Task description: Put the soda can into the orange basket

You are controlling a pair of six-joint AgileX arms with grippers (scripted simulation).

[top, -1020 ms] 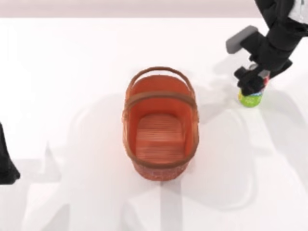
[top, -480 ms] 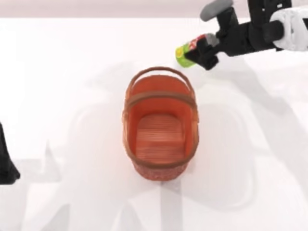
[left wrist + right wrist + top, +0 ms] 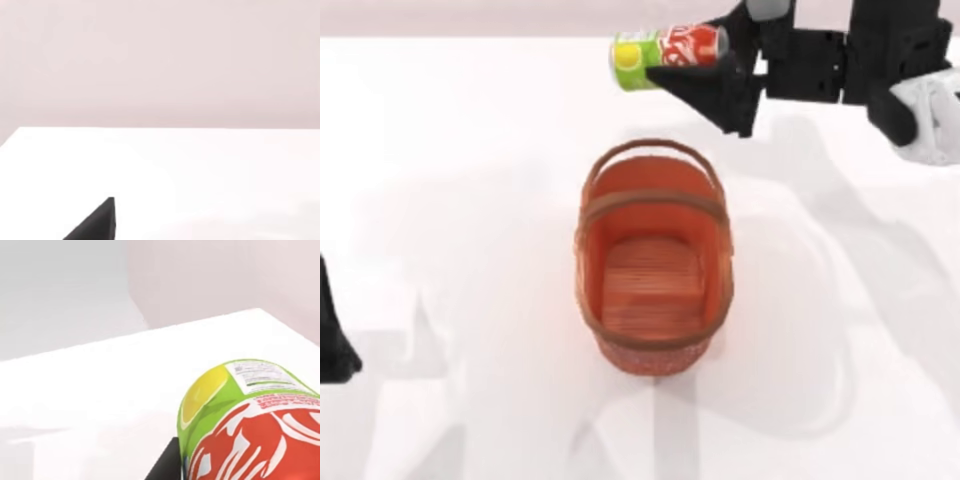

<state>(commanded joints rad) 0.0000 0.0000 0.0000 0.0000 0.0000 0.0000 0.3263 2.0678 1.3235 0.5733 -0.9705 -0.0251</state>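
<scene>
The soda can (image 3: 665, 55), red with a lime-green end, lies on its side in the air near the table's far edge, green end toward the left. My right gripper (image 3: 712, 72) is shut on its red part. The orange basket (image 3: 653, 260) stands mid-table, nearer than the can and slightly to its left, handle arched across it. In the right wrist view the soda can (image 3: 250, 425) fills the lower right of the frame beside one dark finger (image 3: 167, 465). My left arm (image 3: 332, 335) stays parked at the left edge; only one dark fingertip (image 3: 97, 222) shows in its wrist view.
The white table (image 3: 470, 200) spreads around the basket, and its far edge (image 3: 520, 38) meets a pale wall just behind the can.
My right gripper lifted the can from the table at the right, turned it onto its side and carried it left, up to the far side of the basket.
</scene>
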